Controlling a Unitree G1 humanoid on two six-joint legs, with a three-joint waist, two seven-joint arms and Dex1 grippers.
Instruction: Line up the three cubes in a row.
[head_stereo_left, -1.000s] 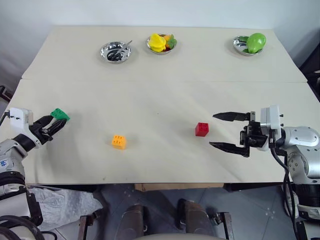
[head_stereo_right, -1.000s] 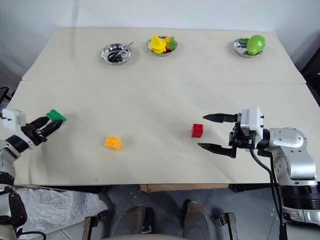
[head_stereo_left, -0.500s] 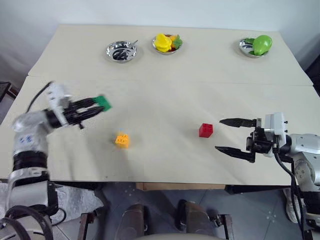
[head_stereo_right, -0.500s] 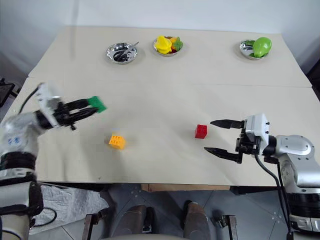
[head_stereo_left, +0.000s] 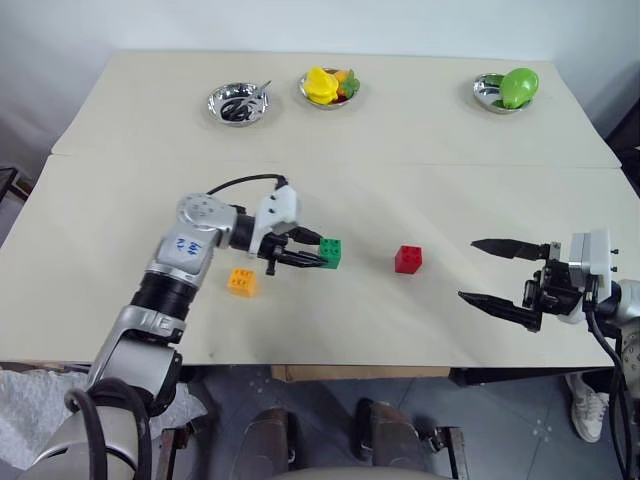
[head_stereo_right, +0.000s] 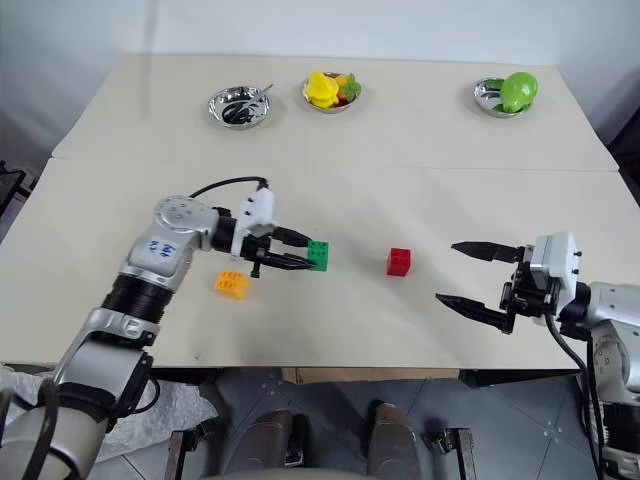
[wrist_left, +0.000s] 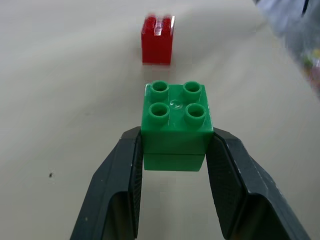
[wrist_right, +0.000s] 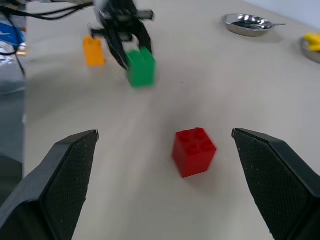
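The left gripper (head_stereo_left: 318, 257) is clamped on the flat sides of the green cube (head_stereo_left: 330, 253), holding it over the middle of the tabletop (head_stereo_left: 400, 180), between the orange cube (head_stereo_left: 241, 282) and the red cube (head_stereo_left: 408, 259), which both sit toward the near edge. The right gripper (head_stereo_left: 500, 278) hangs wide open and empty near the right edge. The 3 cubes look light, rigid and smooth, best pinched on opposite flat sides below the studs. 1 second ago the green cube still lay on the table near the left edge; it has since been carried across to the centre
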